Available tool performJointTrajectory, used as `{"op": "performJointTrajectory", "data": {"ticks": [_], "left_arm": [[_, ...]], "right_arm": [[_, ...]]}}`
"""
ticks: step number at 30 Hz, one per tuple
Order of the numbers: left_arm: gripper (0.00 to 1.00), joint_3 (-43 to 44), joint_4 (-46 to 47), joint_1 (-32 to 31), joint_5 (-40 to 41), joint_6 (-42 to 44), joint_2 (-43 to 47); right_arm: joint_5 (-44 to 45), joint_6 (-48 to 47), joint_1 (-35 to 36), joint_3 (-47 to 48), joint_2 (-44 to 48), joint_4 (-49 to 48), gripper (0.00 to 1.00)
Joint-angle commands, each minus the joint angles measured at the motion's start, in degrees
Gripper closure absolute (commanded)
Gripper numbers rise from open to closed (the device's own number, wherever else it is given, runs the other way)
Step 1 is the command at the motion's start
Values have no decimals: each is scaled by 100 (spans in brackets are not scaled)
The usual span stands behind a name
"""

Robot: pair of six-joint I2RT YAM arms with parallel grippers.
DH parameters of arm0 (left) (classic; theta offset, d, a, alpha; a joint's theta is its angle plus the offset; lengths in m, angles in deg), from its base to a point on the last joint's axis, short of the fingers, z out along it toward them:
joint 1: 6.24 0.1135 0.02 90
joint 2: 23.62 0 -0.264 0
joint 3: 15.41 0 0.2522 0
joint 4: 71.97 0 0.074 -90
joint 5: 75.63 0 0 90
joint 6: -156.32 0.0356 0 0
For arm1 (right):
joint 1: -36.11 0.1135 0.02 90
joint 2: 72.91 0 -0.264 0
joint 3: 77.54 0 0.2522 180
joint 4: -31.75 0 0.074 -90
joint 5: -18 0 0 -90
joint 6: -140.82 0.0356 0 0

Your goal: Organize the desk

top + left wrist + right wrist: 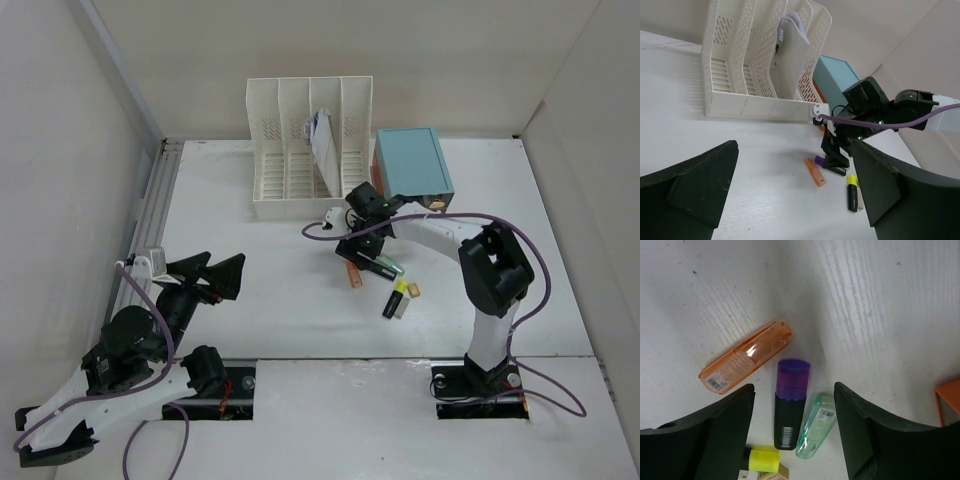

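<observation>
Desk [260, 320] lies under our arms, pens loose on it. Our right gripper [794, 387] hangs wide over the purple pen [790, 412] (green pen [815, 425] sits right beside it), so we could pinch both. Left gripper [218, 272] is wide, empty.

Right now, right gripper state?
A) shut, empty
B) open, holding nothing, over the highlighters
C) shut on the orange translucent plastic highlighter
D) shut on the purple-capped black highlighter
B: the right gripper has its black fingers spread wide, and the purple-capped black highlighter and pale green translucent highlighter lie flat on the white desk between them.
</observation>
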Motion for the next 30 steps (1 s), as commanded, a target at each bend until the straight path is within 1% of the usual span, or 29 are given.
{"op": "performJointTrajectory", "data": {"ticks": [1, 3, 6, 11, 14, 15, 16, 19, 20, 23, 26, 27, 30], "left_arm": [[4, -53, 226, 47, -34, 105, -73], [4, -53, 226, 47, -34, 105, -73], [3, -53, 226, 47, -34, 105, -12], [3, -53, 226, 47, -34, 105, -12], [3, -53, 226, 47, -34, 105, 41], [3, -53, 226, 47, -34, 105, 41], [3, -53, 226, 47, -34, 105, 41], [3, -53, 226, 47, -34, 105, 41], [3, -53, 226, 47, -34, 105, 41], [3, -53, 226, 47, -34, 105, 41], [3, -53, 226, 47, -34, 105, 41], [3, -53, 226, 47, -34, 105, 41], [3, -53, 226, 47, -34, 105, -11]], "right_arm": [[97, 55, 141, -37, -84, -145, 30], [158, 55, 141, -98, -146, -145, 34], [220, 55, 194, -150, -199, -198, 36], [519, 116, 194, -151, -251, -259, 38], [782, 116, 256, -213, -304, -312, 42], [835, 116, 256, -265, -356, -312, 45], [836, 116, 308, -265, -357, -312, 52], [915, 116, 308, -318, -357, -365, 68], [915, 116, 361, -318, -357, -365, 79], [713, -6, 361, -240, -182, -312, 94], [354, -286, 423, -108, 318, -190, 95], [213, -358, 423, -37, 668, -189, 95], [-393, -647, 353, 147, 1336, -5, 95]]}}
